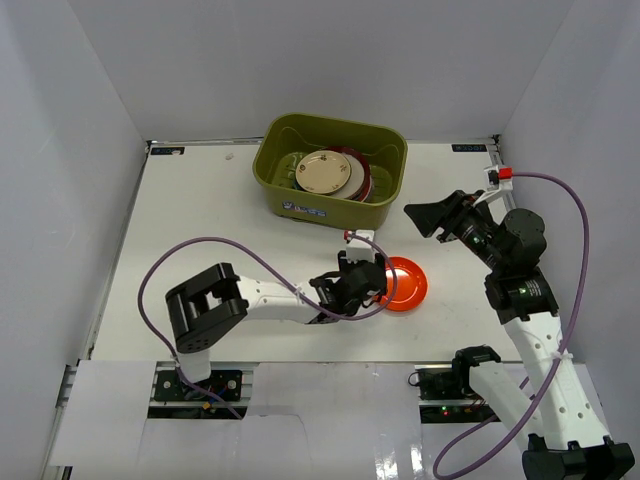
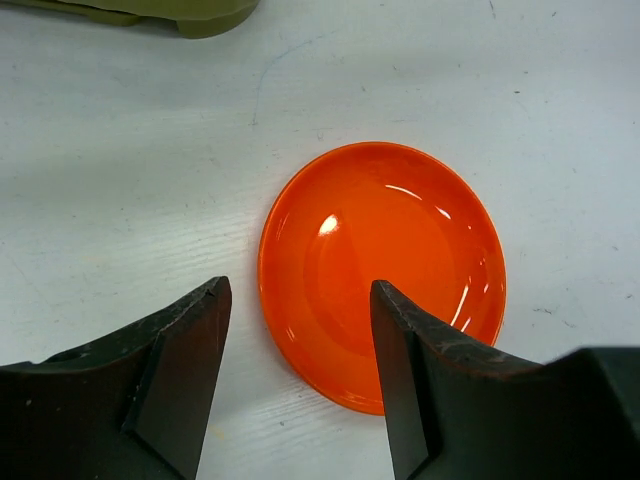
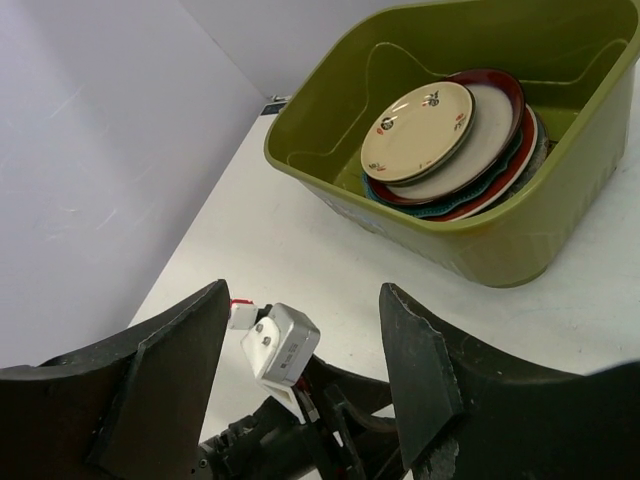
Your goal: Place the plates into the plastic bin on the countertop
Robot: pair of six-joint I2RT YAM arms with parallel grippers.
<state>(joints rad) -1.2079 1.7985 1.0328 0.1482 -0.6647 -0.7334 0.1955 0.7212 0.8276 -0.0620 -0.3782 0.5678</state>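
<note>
From above, the orange plate [image 1: 405, 284] lies flat on the countertop [image 1: 200, 220], near the plastic bin [image 1: 330, 122] but not in it. The left gripper [image 1: 362, 277] is at the plate's left edge. The right gripper [image 1: 440, 215] hangs off to the side, open and holding nothing.

The left wrist view shows the left gripper open too. One finger is over the plate and one is over the countertop. It should go low and pinch the rim gently.

The right wrist view shows the other plates [image 3: 440, 140] stacked in the bin. The orange plate should be laid softly on top.
</note>
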